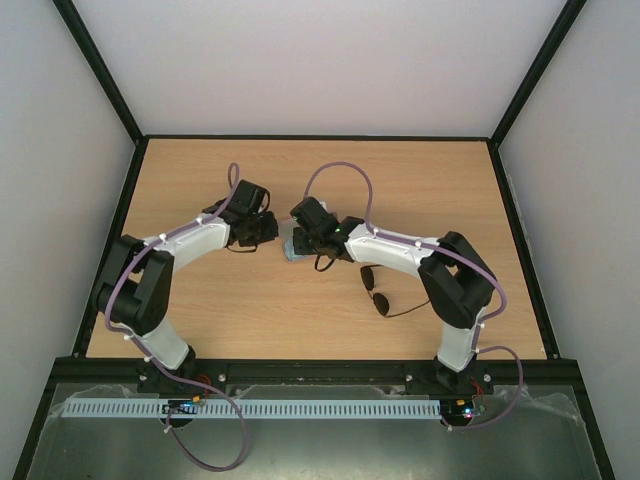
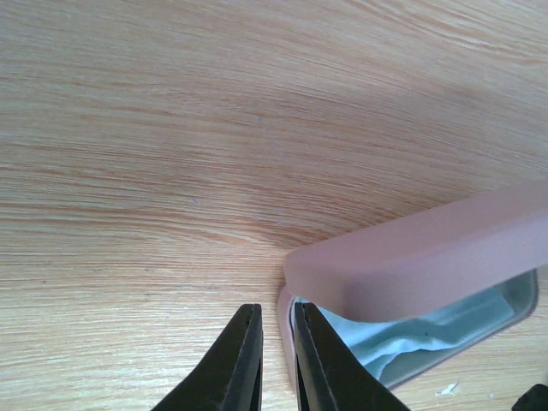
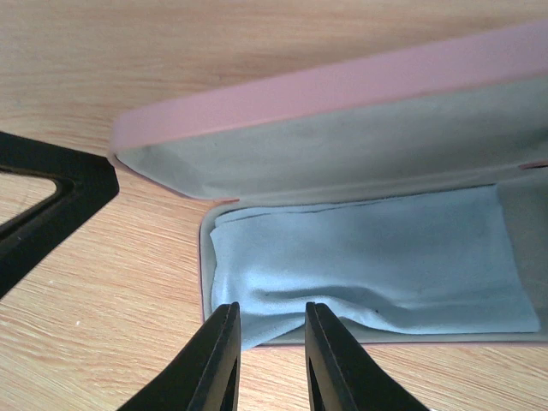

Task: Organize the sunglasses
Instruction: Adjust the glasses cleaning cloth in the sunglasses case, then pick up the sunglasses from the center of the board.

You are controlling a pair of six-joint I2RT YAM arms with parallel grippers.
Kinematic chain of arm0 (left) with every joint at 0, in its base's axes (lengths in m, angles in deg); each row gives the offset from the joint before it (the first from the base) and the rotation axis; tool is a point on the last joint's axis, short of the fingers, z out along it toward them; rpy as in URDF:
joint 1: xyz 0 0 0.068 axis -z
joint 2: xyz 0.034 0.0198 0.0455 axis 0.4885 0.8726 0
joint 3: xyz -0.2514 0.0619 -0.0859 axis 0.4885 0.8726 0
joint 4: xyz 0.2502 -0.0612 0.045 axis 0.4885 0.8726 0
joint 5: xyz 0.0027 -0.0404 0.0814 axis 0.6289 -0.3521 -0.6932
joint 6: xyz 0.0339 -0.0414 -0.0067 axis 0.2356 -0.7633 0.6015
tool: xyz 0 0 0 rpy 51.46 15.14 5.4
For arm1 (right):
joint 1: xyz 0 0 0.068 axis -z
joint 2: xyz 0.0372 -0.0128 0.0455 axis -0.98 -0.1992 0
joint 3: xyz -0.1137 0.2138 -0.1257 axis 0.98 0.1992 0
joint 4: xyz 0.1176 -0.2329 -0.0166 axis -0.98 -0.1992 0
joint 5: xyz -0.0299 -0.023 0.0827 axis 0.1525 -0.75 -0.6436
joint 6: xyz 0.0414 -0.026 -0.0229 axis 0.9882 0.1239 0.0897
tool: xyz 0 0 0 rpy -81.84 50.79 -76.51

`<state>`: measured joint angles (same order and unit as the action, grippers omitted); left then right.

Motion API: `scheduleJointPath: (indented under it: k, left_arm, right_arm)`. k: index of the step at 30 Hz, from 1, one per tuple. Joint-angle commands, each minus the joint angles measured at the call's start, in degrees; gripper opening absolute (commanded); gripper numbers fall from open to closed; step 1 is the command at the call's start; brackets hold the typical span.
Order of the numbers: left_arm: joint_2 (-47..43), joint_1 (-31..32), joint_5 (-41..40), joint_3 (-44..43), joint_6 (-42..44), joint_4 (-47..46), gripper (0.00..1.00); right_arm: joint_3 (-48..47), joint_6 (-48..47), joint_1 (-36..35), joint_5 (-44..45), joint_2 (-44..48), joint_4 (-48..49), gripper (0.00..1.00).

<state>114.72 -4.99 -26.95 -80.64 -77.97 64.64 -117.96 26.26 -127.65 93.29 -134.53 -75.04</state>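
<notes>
The sunglasses [image 1: 377, 291] lie on the table, temple arms spread, beside my right arm and away from both grippers. The pink case [image 3: 342, 86] stands open at mid table [image 1: 290, 250], with the light blue cloth [image 3: 377, 257] lying inside it. My left gripper [image 2: 276, 310] is partly open at the end wall of the case [image 2: 411, 257], one finger inside and one outside. My right gripper [image 3: 271, 310] is open, and its fingertips straddle the near edge of the cloth at the case's front rim. In the top view the two grippers, left [image 1: 268, 232] and right [image 1: 298, 240], meet over the case.
The wooden table [image 1: 420, 190] has black rails along its edges and white walls around it. The left gripper's black finger [image 3: 51, 188] shows at the left of the right wrist view. My right forearm [image 1: 400, 250] passes just above the sunglasses.
</notes>
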Motion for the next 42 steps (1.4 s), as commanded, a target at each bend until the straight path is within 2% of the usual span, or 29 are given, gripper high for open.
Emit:
scheduleJointPath:
  k: [1, 6, 9, 11, 14, 16, 19, 21, 22, 23, 25, 28, 31, 33, 37, 42]
  left_arm:
    - [-2.65, 1.07, -0.91, -0.05, -0.36, 1.97, 0.14]
    - [-4.34, 4.12, -1.02, 0.41, -1.3, 2.77, 0.14]
    - [-5.81, 6.21, -1.03, 0.28, -1.65, 3.58, 0.15]
    - [-6.82, 7.49, -1.28, -0.21, -1.76, 4.41, 0.17]
    - [-7.53, 8.91, -0.97, -2.02, -1.44, 6.04, 0.23]
    - [-7.86, 9.5, -0.55, -3.78, -0.98, 6.71, 0.33]
    - [-7.12, 10.95, 0.27, -8.4, 0.33, 7.31, 0.5]
    - [-4.81, 12.22, 0.4, -12.58, 1.33, 8.89, 0.6]
    - [-3.89, 12.96, 0.38, -14.36, 1.73, 9.42, 0.65]
    - [-3.01, 13.6, 0.41, -15.78, 2.05, 9.73, 0.73]
    - [-1.77, 14.78, 0.51, -18.01, 2.35, 10.14, 0.97]
    - [-1.2, 15.77, 0.92, -18.9, 2.25, 9.61, 1.0]
    - [-1.62, 16.35, 1.41, -18.53, 2.23, 9.01, 1.0]
    - [-2.2, 16.42, 2.01, -17.69, 2.43, 8.43, 0.99]
    - [-3.31, 16.36, 2.68, -16.4, 2.77, 8.0, 0.99]
    - [-4.46, 16.36, 3.59, -15.45, 3.39, 7.75, 1.0]
  right_arm:
    - [0.04, -0.21, -0.05, 3.41, 2.44, -4.74, 0.23]
    - [3.05, 1.54, 2.26, 2.63, 6.34, -8.53, 0.22]
    - [7.39, 2.87, 3.53, 5.24, 12.11, -12.23, 0.23]
    - [10.52, 4.4, 4.39, 6.67, 17.77, -15.33, 0.32]
    - [14.24, 7.55, 4.8, 10.07, 27.08, -21.51, 0.38]
    - [16.48, 10.27, 5.25, 11.39, 32.31, -25.9, 0.46]
    - [21.42, 15.42, 5.91, 11.64, 38.83, -29.48, 0.48]
    - [24.42, 19.35, 6.31, 11.31, 42.99, -30.96, 0.55]
    - [25.92, 21.17, 6.48, 10.7, 44.87, -31.4, 0.56]
    - [27.06, 22.9, 6.59, 9.84, 46.72, -32.03, 0.56]
    - [29.65, 26.59, 6.63, 8.56, 49.92, -33.34, 0.56]
    - [33.33, 32.83, 6.61, 7.09, 54.9, -35.86, 0.58]
    - [36.2, 37.16, 6.65, 6.97, 59.05, -38.53, 0.7]
    - [37.55, 39.71, 6.69, 7.59, 60.33, -41.0, 0.74]
    - [41.2, 42.94, 6.65, 7.22, 60.63, -41.36, 0.75]
    - [46.75, 45.68, 7.54, 6.79, 57.28, -35.39, 0.71]
